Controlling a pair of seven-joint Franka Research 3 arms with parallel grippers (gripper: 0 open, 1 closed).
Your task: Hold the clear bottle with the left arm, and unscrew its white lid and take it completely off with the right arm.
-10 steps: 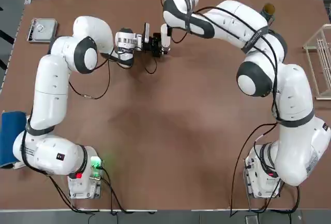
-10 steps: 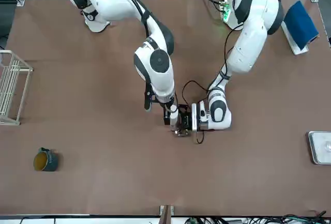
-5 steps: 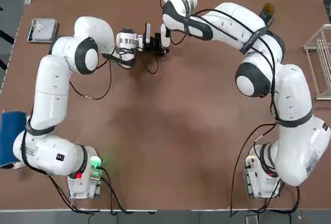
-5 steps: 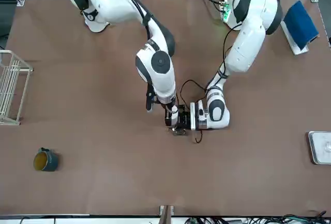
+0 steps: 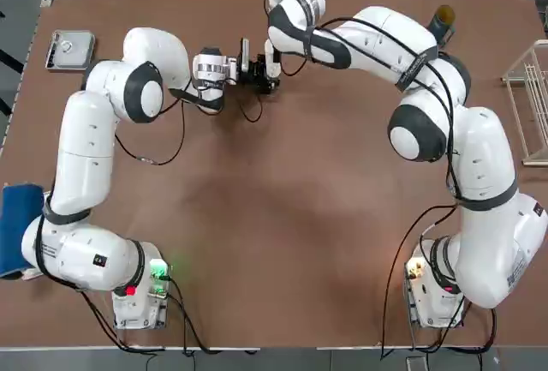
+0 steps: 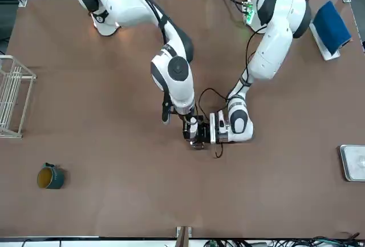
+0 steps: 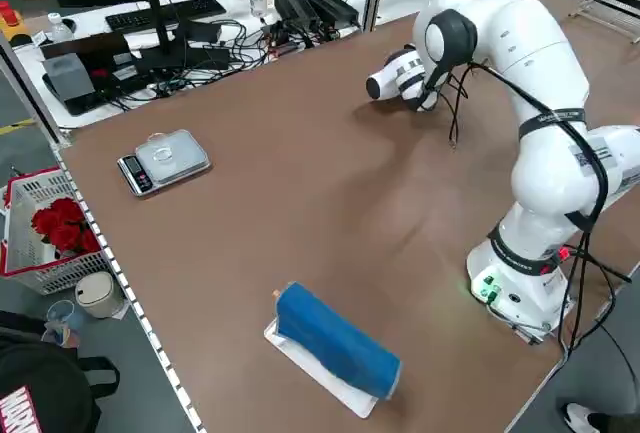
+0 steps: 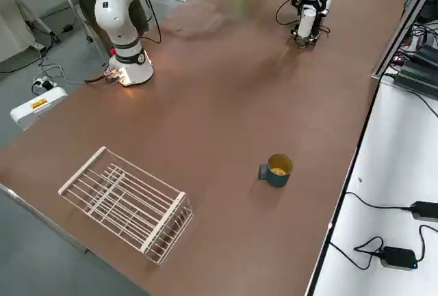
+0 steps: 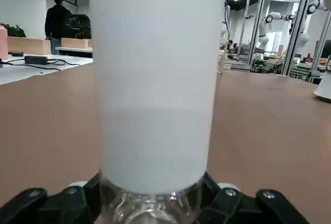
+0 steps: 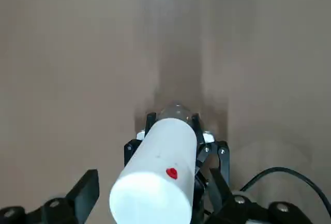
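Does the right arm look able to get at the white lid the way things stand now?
Probably yes: the right gripper's open fingers stand either side of the white lid, with nothing visible between, while the left gripper holds the clear bottle lower down.

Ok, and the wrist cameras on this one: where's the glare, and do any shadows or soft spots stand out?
Right wrist view: bright glare on the near end of the white lid, soft shadow on the table beyond the clear bottle. Left wrist view: highlights on the bottle's clear wall, no obvious shadow.
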